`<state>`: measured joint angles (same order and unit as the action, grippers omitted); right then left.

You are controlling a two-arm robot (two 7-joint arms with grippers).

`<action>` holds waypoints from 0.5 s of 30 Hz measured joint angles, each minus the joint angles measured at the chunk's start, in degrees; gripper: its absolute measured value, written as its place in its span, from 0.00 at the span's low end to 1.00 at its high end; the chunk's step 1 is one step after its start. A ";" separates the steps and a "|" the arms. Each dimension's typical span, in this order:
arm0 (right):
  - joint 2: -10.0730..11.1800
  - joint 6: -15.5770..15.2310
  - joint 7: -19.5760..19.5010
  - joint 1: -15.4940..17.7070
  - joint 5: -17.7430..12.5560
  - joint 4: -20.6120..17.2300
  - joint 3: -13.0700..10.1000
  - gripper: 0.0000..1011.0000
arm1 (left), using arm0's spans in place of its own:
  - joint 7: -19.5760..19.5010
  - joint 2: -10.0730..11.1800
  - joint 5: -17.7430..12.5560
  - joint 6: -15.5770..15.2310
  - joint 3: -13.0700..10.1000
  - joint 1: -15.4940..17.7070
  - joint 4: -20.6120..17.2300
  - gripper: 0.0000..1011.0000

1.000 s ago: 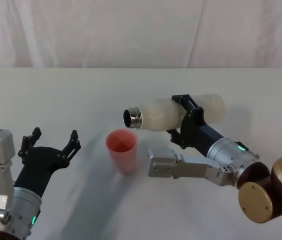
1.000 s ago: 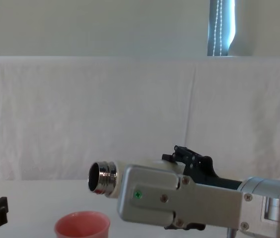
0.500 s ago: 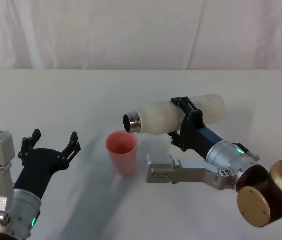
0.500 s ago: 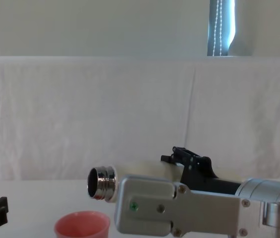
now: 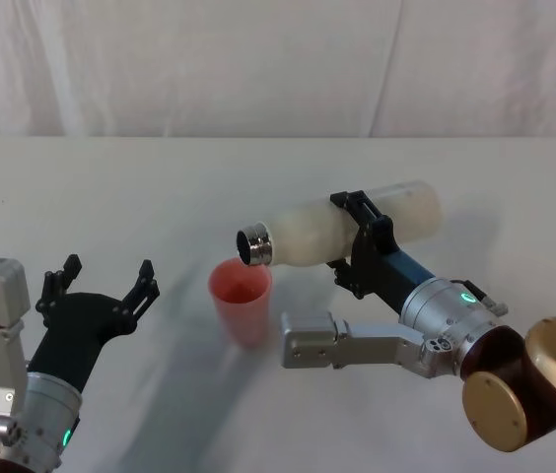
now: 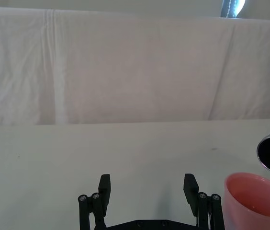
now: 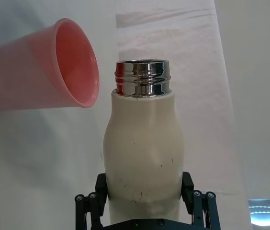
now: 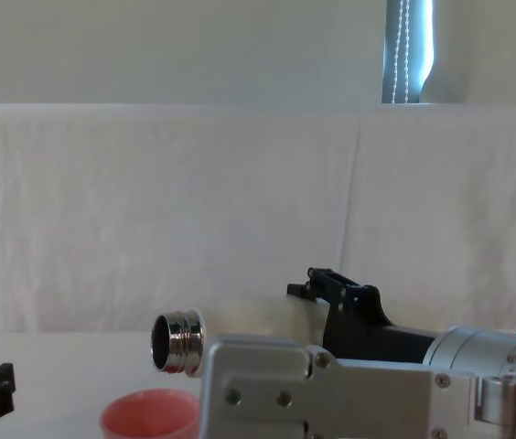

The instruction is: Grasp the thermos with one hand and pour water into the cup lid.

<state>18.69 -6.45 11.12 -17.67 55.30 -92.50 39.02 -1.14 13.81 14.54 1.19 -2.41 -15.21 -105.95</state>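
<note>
Two claws are in front of me over the pale surface (image 5: 110, 187). My right claw (image 5: 362, 241) is clenched around the middle of the thermos (image 5: 342, 229), which lies tipped nearly flat in its grip, chrome neck pointing out past the fingers and slightly down. Just beyond and below that neck stands the cup lid (image 5: 241, 299), upright, its rim under the mouth. My left claw (image 5: 99, 286) hangs released, fingers spread, well to the cup lid's left.
</note>
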 joint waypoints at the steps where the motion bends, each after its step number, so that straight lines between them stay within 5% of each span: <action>1: 0.02 -0.04 0.00 -0.03 0.11 -0.03 0.05 0.94 | 0.00 0.00 0.00 0.00 0.00 0.00 0.00 0.99; 15: 0.38 -0.42 -0.67 -0.32 1.84 -0.32 0.40 0.94 | 0.00 0.00 0.00 0.00 0.00 0.00 0.00 0.99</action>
<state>19.07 -6.87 10.45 -17.99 57.14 -92.82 39.42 -1.14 13.81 14.54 1.19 -2.41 -15.21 -105.95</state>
